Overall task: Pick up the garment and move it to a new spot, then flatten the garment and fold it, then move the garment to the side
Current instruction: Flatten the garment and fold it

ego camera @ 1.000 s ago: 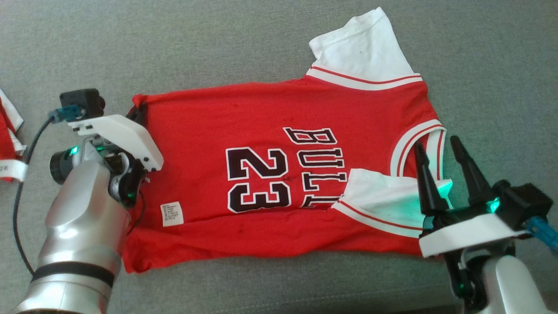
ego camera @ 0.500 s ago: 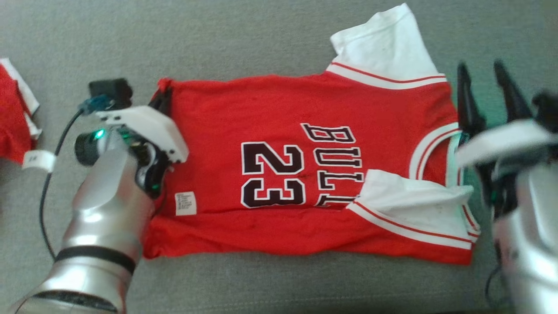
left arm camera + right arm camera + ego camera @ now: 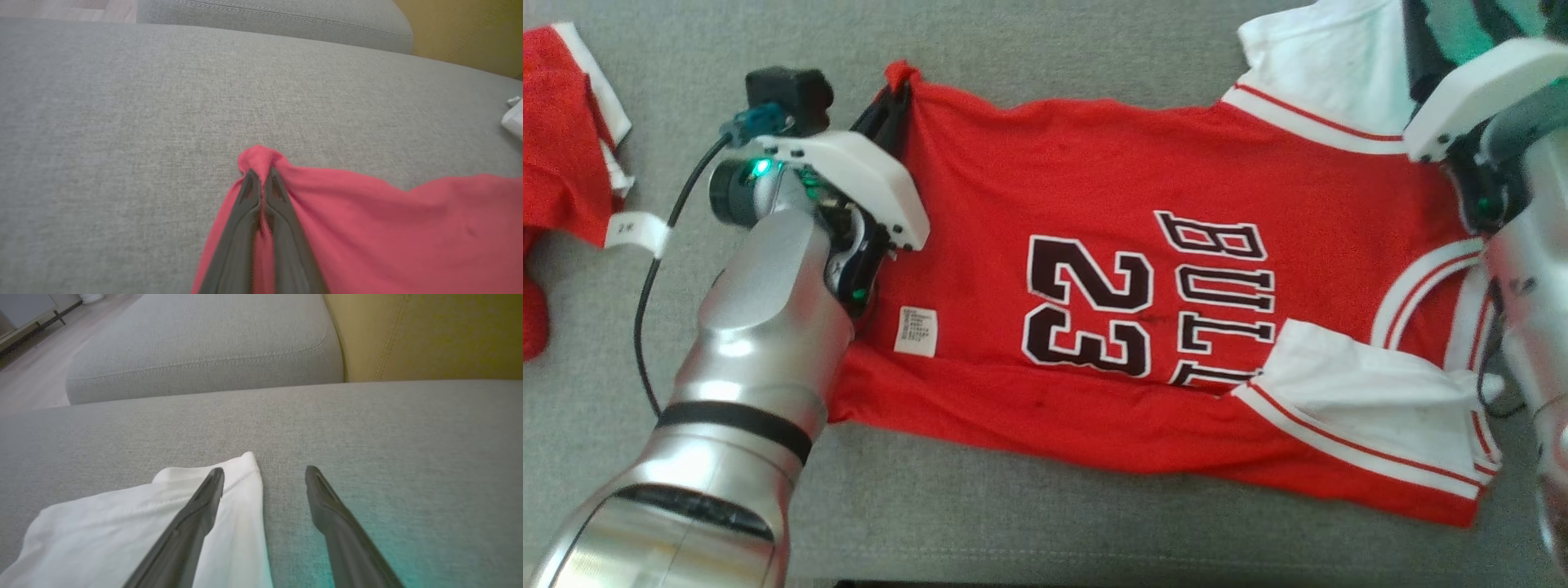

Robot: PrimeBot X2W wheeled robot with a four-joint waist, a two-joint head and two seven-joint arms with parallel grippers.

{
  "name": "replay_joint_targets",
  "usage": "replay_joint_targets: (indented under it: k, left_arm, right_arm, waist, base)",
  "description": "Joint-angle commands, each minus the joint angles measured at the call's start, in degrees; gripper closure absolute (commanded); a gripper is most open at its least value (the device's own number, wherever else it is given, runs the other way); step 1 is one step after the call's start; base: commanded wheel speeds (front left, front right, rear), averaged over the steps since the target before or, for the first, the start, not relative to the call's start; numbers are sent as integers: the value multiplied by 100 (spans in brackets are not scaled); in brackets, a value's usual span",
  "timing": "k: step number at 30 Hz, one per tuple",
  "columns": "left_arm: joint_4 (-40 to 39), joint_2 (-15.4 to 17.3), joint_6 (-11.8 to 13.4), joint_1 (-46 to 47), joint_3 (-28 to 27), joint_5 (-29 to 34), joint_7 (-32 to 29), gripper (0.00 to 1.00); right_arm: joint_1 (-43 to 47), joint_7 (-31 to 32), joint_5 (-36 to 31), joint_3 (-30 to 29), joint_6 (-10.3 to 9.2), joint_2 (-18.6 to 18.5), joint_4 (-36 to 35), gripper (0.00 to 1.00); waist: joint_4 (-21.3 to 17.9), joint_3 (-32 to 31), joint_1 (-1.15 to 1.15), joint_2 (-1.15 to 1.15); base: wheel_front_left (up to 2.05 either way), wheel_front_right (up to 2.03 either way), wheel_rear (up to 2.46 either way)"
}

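The garment [image 3: 1094, 180], a red jersey with black "BULLS 23" lettering and white sleeves, lies spread on the grey sofa cushion [image 3: 1013, 523]. My left gripper [image 3: 898, 86] is shut on the far left hem corner [image 3: 257, 157], which bunches into a small red peak between the fingertips of the left gripper [image 3: 259, 175]. My right gripper [image 3: 264, 473] stands open low over the far white sleeve [image 3: 143, 506], left finger above the sleeve's edge, right finger above bare cushion. Its white wrist mount [image 3: 1478, 90] shows at the top right. The near sleeve [image 3: 1364, 392] lies folded onto the jersey.
Another red garment [image 3: 564, 139] with white trim [image 3: 633, 231] lies at the far left of the cushion. A second grey cushion [image 3: 204, 347] and a yellow backrest [image 3: 429, 335] lie beyond. Wooden floor [image 3: 32, 355] shows past the sofa's end.
The camera has shifted. My right gripper has left the near folded sleeve and gone to the far white sleeve, still open. The left gripper keeps its hold on the hem corner.
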State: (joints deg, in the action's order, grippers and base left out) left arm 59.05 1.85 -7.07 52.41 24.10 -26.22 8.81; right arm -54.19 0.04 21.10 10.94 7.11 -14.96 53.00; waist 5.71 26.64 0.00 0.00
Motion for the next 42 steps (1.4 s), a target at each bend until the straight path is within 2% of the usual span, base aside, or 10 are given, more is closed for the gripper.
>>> replay_joint_targets:
  k: [1, 7, 8, 9, 10, 16, 26, 36, 42]
  left_arm:
    - [-46, 157, 11, 205, -54, -10, 33, 100]
    - [83, 117, -17, 293, 146, -144, 201, 100]
    - [102, 115, -20, 300, 165, -168, 220, 100]
    - [122, 113, -22, 307, 179, -197, 235, 100]
    - [143, 112, -24, 314, 194, -223, 249, 100]
    - [252, 113, -32, 330, 253, -332, 352, 100]
    - [-146, 413, -36, -125, 191, -436, 559, 100]
    - [-1360, 902, 129, -998, 62, -540, 542, 100]
    - [-2287, 1131, 356, -1767, -40, -667, 481, 100]
  right_arm:
    - [-204, 20, 52, 144, 37, -39, 3, 0]
    - [-679, 134, 265, 774, 37, -152, 723, 0]
    - [-705, 172, 340, 844, 37, -163, 781, 10]
    - [-724, 197, 420, 913, 37, -172, 818, 91]
    - [-738, 195, 492, 973, 37, -195, 846, 100]
    - [-765, -206, 929, 1302, 37, -313, 699, 100]
    - [-212, -1132, 1548, 1884, 37, -691, -294, 100]
    - [1092, -1385, 1637, 1815, 37, -1111, -1570, 100]
    - [2102, -1367, 1572, 1457, 37, -1098, -2378, 100]
  waist:
    - [89, 105, 0, 0]
    - [180, 174, 0, 0]
    - [181, 175, 0, 0]
    - [182, 175, 0, 0]
    - [180, 172, 0, 0]
    - [101, 79, 0, 0]
    - [-138, -392, 0, 0]
    - [-269, -842, 0, 0]
    - [-346, -997, 0, 0]
  base:
    - [0, 0, 0]
    - [0, 0, 0]
    - [0, 0, 0]
    - [0, 0, 0]
    - [0, 0, 0]
    - [0, 0, 0]
    - [0, 0, 0]
    - [0, 0, 0]
    - [0, 0, 0]
